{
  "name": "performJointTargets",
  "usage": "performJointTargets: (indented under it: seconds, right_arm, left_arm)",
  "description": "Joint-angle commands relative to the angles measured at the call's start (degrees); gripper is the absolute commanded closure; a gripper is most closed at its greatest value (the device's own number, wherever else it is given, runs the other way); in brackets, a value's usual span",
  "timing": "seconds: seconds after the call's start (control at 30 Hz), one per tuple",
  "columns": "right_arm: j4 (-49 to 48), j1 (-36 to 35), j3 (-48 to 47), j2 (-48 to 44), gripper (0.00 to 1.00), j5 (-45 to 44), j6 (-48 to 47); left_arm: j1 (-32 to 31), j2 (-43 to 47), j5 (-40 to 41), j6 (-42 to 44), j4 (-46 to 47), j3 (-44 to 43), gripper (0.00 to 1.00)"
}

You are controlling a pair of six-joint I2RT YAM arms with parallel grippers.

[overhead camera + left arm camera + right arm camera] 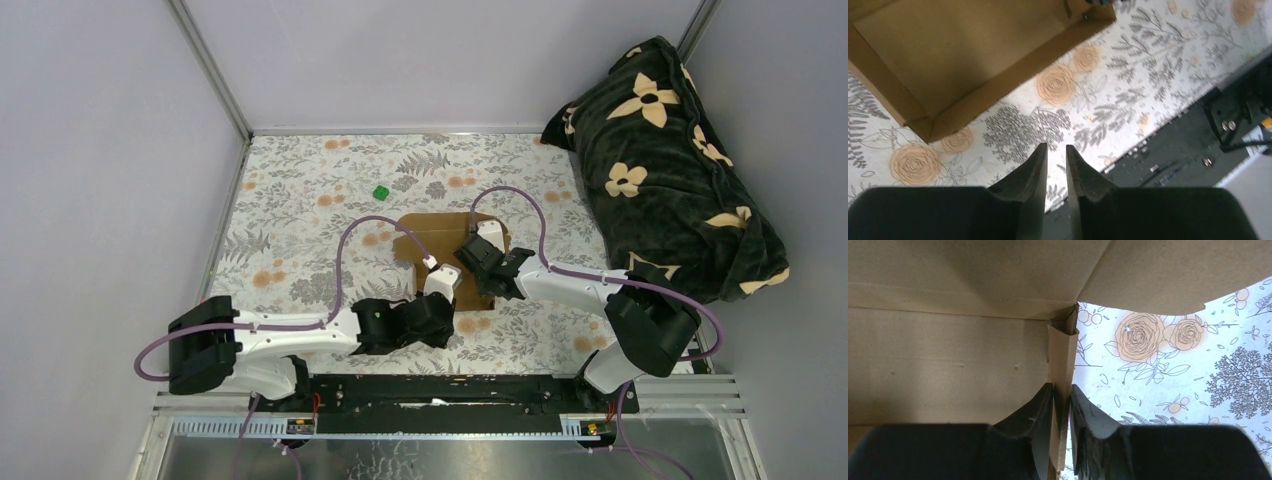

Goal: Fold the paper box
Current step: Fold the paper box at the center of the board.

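While the paper box (pixel 445 235) sits around the middle of the floral worktop (pixel 300 200) as a shallow brown tray with raised walls, the right gripper (pixel 1062 392) reaches in from the right. It pinches one upright cardboard wall close to a corner, with one finger on the inner face and one on the outer. The left gripper (pixel 1056 152) hangs at the box's near side over bare worktop. Its fingers (pixel 1030 172) are drawn almost together with a narrow slit between them, and nothing is in it. A corner of the box lies just beyond it and does not touch it. A small green cube (pixel 381 192) rests farther back and to the left of the box, apart from it.
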State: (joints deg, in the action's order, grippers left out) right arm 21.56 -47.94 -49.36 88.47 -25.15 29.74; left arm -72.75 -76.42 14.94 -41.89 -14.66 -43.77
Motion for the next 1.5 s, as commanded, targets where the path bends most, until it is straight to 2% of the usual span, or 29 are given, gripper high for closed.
performJointTargets:
  seconds: [0.0, 0.1, 0.3, 0.93, 1.23, 1.33, 1.47]
  right_arm:
    - [1.4, 0.3, -2.1, -1.0, 0.75, 1.8, 1.4]
    - [1.4, 0.3, -2.2, -0.7, 0.75, 2.4, 1.6]
    - [1.7, 0.3, -2.4, -0.6, 0.76, 2.9, 1.7]
    - [2.2, 0.3, -0.8, -0.7, 0.75, 3.1, 1.3]
    - [2.4, 0.3, -0.7, -0.1, 0.75, 3.7, 0.5]
    - [2.6, 0.3, -0.6, 0.2, 0.78, 3.8, 0.2]
    - [2.9, 0.3, -0.6, 0.8, 0.87, 4.1, -0.2]
  left_arm:
    - [-0.7, -1.6, 9.8, 0.4, 9.0, 2.5, 0.75]
    - [-0.8, -3.3, 11.5, 1.0, 13.0, 3.5, 0.75]
    - [-1.6, -7.6, 12.6, 1.2, 15.1, 2.4, 0.75]
    - [-1.7, -12.8, 22.8, 0.8, 19.7, 1.3, 0.75]
    - [-1.6, -12.0, 26.4, 0.9, 21.6, 2.4, 0.72]
    - [-1.1, -12.6, 26.5, 2.1, 22.8, 1.9, 0.71]
    - [0.3, -14.2, 25.8, 3.6, 24.6, 0.7, 0.71]
